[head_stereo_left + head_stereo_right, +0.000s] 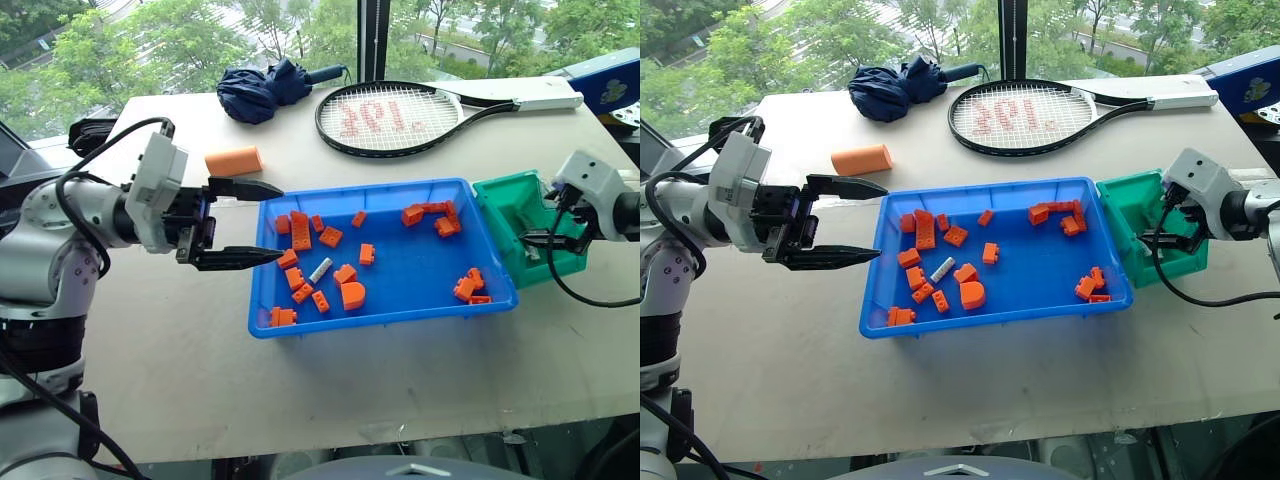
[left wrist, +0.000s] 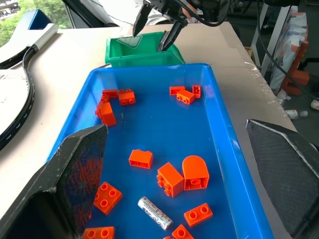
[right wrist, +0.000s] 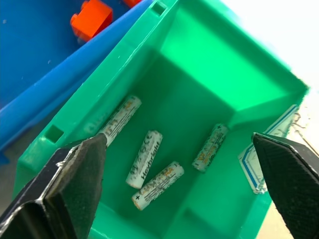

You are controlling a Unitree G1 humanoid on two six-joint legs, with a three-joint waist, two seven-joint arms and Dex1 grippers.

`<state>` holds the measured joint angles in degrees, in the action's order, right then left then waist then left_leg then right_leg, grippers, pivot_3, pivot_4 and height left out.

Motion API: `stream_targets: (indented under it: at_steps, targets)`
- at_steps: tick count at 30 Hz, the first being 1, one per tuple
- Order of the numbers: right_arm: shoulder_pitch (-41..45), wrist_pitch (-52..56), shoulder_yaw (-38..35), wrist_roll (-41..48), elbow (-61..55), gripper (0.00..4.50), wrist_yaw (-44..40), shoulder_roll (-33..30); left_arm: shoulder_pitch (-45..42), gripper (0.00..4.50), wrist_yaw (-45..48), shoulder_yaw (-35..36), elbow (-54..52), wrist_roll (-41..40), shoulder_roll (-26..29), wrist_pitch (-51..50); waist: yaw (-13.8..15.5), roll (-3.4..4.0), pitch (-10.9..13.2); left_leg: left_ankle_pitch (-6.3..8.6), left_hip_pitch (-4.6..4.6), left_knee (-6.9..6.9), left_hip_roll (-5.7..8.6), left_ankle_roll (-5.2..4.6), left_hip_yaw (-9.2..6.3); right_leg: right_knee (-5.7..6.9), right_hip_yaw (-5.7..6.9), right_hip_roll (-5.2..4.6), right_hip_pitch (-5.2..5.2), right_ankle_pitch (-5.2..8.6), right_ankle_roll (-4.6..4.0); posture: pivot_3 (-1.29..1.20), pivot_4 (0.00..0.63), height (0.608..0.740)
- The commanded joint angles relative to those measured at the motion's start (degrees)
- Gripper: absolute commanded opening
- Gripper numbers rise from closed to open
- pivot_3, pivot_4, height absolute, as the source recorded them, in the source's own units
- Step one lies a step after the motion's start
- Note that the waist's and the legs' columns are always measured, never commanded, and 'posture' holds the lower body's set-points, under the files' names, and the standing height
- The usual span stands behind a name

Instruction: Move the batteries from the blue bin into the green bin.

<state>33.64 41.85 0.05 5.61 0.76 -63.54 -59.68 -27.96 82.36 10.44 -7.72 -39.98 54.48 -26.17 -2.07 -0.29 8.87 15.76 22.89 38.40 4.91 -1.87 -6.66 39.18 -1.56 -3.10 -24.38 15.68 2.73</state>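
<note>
The blue bin (image 1: pixel 410 265) lies mid-table, holding orange blocks (image 1: pixel 301 232) and one silver battery (image 1: pixel 320 269) near its left end. My left gripper (image 1: pixel 282 222) hovers open at the bin's left rim, pointing into it; the battery (image 2: pixel 155 213) lies just ahead of its fingers. The green bin (image 1: pixel 500 205) touches the blue bin's right end. My right gripper (image 1: pixel 541 240) hangs open above it with nothing between the fingers. Inside the green bin (image 3: pixel 209 55) lie several batteries (image 3: pixel 144 158).
A tennis racket (image 1: pixel 400 118), a folded dark blue umbrella (image 1: pixel 265 88) and an orange foam cylinder (image 1: pixel 233 160) lie behind the bins. A blue box (image 1: pixel 610 85) stands at the far right. Bare tabletop runs along the front edge.
</note>
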Motion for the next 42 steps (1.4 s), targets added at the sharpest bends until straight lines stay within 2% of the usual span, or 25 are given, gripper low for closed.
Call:
stream_targets:
  at_steps: [1,5,9,12,14,18,22,26,34,42]
  targets:
    - [-2.1,-0.6,-8.3,6.2,-6.6,4.43,1.5,2.5,-0.1,4.50,-1.5,0.4,-1.4,2.0,1.3,0.9,0.0,0.00,0.0,0.00,0.00,0.00,0.00,0.00,-0.01,0.00,0.01,0.00,0.00,0.00,0.00,0.00,0.150,0.740]
    - [-10.9,0.7,-18.8,17.0,-18.1,4.43,0.6,7.8,1.2,4.50,-3.8,-1.2,-3.1,5.4,1.2,1.6,0.2,0.00,0.0,0.00,0.00,-0.03,-0.02,0.00,-0.07,-0.03,0.05,0.01,0.03,0.00,0.00,0.00,0.150,0.740]
    - [-19.2,2.4,-24.9,23.6,-26.0,4.43,2.2,10.1,0.7,4.50,-6.0,-4.4,-3.8,8.3,0.5,1.6,1.3,-0.01,0.0,0.01,0.03,0.06,-0.01,-0.02,-0.05,-0.04,0.05,0.01,0.06,-0.01,0.01,0.00,0.150,0.740]
    - [-26.9,2.3,-31.5,31.5,-33.1,4.43,1.9,13.6,-1.2,4.50,-8.0,-9.7,-4.4,12.0,-0.2,0.1,2.1,-0.03,0.0,0.01,-0.07,0.12,0.00,-0.02,-0.12,0.00,0.12,0.00,0.19,-0.01,0.02,0.00,0.150,0.740]
    - [-32.1,0.4,-34.6,32.8,-34.8,4.43,0.8,14.2,-3.4,4.50,-10.1,-13.7,-5.2,14.1,-1.2,-3.1,2.2,-0.03,0.0,0.01,-0.11,0.13,0.00,-0.02,-0.10,0.04,0.10,0.00,0.24,-0.02,0.02,0.00,0.150,0.740]
    - [-37.0,-3.7,-35.3,31.6,-35.3,4.43,1.1,13.5,-5.9,4.50,-12.2,-16.2,-4.1,15.6,-3.6,-4.2,2.7,-0.07,0.0,0.01,-0.18,0.22,0.02,-0.04,-0.11,0.03,0.12,0.01,0.37,-0.04,0.07,0.00,0.150,0.740]
    - [-37.7,-3.7,-35.2,34.3,-36.2,4.43,2.7,13.3,-5.5,4.50,-9.8,-15.7,-1.8,16.3,-2.2,-2.2,2.2,-0.07,0.0,0.01,-0.24,0.21,0.00,-0.02,-0.08,0.09,0.08,0.04,0.35,-0.04,0.07,0.00,0.150,0.740]
    - [-37.8,-4.5,-34.5,34.8,-35.9,4.43,3.5,12.6,-6.4,4.50,-10.9,-17.2,-0.6,17.7,-2.4,-4.7,2.1,-0.07,0.0,0.01,-0.24,0.21,0.00,-0.02,-0.10,0.07,0.10,0.04,0.37,-0.04,0.07,0.00,0.150,0.740]
    - [-40.1,-5.5,-34.3,36.6,-36.8,4.43,3.8,11.5,-12.7,4.50,-14.1,-27.3,3.1,25.7,-7.6,-9.9,3.0,-0.12,0.0,0.01,-0.23,0.33,0.03,-0.04,-0.24,-0.04,0.27,0.01,0.56,-0.04,0.08,0.00,0.150,0.740]
    - [-44.9,-5.9,-36.1,37.3,-40.8,4.43,6.4,12.1,-18.1,4.50,-10.6,-36.9,9.3,34.1,-9.6,-8.1,2.8,-0.12,0.0,0.01,-0.23,0.35,0.02,-0.04,-0.26,-0.02,0.28,0.03,0.57,-0.04,0.08,0.00,0.150,0.740]
